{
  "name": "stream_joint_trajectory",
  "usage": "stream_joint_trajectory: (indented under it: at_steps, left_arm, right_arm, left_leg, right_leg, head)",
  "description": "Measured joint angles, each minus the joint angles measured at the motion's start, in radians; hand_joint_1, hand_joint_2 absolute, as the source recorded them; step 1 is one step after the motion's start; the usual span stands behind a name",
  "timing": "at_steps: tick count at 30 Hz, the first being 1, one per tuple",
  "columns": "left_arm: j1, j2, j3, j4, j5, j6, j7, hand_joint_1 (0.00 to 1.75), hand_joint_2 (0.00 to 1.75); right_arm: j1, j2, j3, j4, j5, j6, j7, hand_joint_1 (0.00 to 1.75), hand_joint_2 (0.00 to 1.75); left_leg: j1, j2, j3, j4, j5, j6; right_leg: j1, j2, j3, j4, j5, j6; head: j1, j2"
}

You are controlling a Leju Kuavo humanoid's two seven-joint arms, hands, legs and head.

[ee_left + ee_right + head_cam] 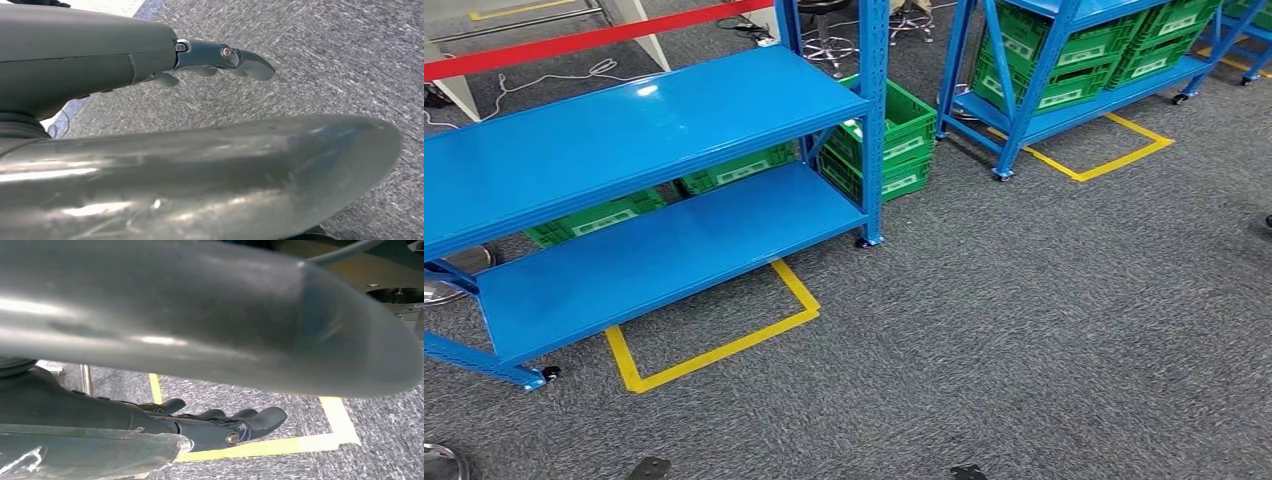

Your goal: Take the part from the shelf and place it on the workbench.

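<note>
You had both the left hand (220,60) and the right hand (220,425) released and hanging over the carpet, no part was visible on the blue shelf (644,130), so you risked reaching blindly and hitting its post.

The left robot hand (220,62) hung empty, its fingers (252,65) nearly straight and loosely apart. The right robot hand (220,425) hung likewise, holding nothing, fingers (265,417) slightly curved.
</note>
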Motion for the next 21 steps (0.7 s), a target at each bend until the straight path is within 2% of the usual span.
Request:
stream_joint_trajectory:
  at_steps: [6, 9, 14, 16, 18, 20, 21]
  left_arm:
    - [-0.002, 0.001, 0.001, 0.000, -0.008, 0.001, -0.004, 0.00, 0.00]
    - [-0.005, 0.001, 0.001, 0.000, -0.012, 0.001, -0.004, 0.00, 0.00]
    - [-0.006, 0.001, 0.001, 0.000, -0.018, 0.001, -0.004, 0.00, 0.00]
    - [-0.006, 0.000, 0.001, 0.000, -0.019, 0.001, -0.004, 0.00, 0.00]
    - [-0.005, -0.001, 0.001, 0.000, -0.019, 0.001, -0.004, 0.00, 0.00]
    - [-0.001, 0.000, 0.002, 0.000, -0.019, 0.001, -0.004, 0.00, 0.00]
    - [0.001, 0.000, 0.002, 0.000, -0.019, 0.001, -0.004, 0.00, 0.00]
  right_arm:
    - [-0.001, 0.000, 0.000, 0.000, 0.001, 0.001, 0.000, 0.00, 0.00]
    - [-0.002, 0.000, 0.000, 0.000, 0.010, 0.001, 0.001, 0.00, 0.00]
    - [-0.002, 0.000, 0.000, 0.000, 0.012, 0.004, 0.005, 0.00, 0.00]
    - [-0.002, 0.000, 0.000, 0.000, 0.012, 0.005, 0.006, 0.00, 0.00]
    - [-0.002, 0.000, 0.000, 0.000, 0.013, 0.007, 0.006, 0.00, 0.00]
    - [0.000, 0.000, 0.000, 0.000, 0.013, 0.008, 0.006, 0.00, 0.00]
    - [0.001, 0.000, 0.000, 0.000, 0.013, 0.008, 0.006, 0.00, 0.00]
  left_leg:
    - [-0.001, 0.000, 0.004, 0.000, 0.001, 0.000]
    - [-0.004, 0.000, 0.005, 0.002, 0.001, 0.003]
    - [-0.012, 0.000, 0.003, 0.002, 0.004, 0.018]
    - [-0.007, 0.000, 0.008, -0.010, 0.016, 0.027]
    - [0.001, 0.000, 0.014, -0.021, 0.025, 0.033]
    - [0.002, 0.000, 0.015, -0.022, 0.024, 0.035]
    - [0.003, -0.001, 0.017, -0.022, 0.023, 0.035]
  right_leg:
    - [-0.001, 0.000, 0.008, -0.006, 0.004, 0.003]
    - [-0.004, -0.001, 0.010, -0.009, 0.007, 0.008]
    - [-0.013, -0.001, 0.012, -0.017, 0.014, 0.020]
    - [-0.012, -0.002, 0.010, -0.018, 0.013, 0.028]
    - [-0.010, -0.003, -0.018, 0.040, -0.023, 0.035]
    - [-0.011, -0.005, -0.075, 0.167, -0.081, 0.041]
    - [-0.012, -0.006, -0.100, 0.221, -0.098, 0.044]
  head:
    - [0.000, 0.000]
    - [0.000, 0.000]
    - [-0.001, 0.000]
    - [0.000, 0.000]
    - [0.003, 0.000]
    - [0.004, 0.000]
    - [0.004, 0.000]
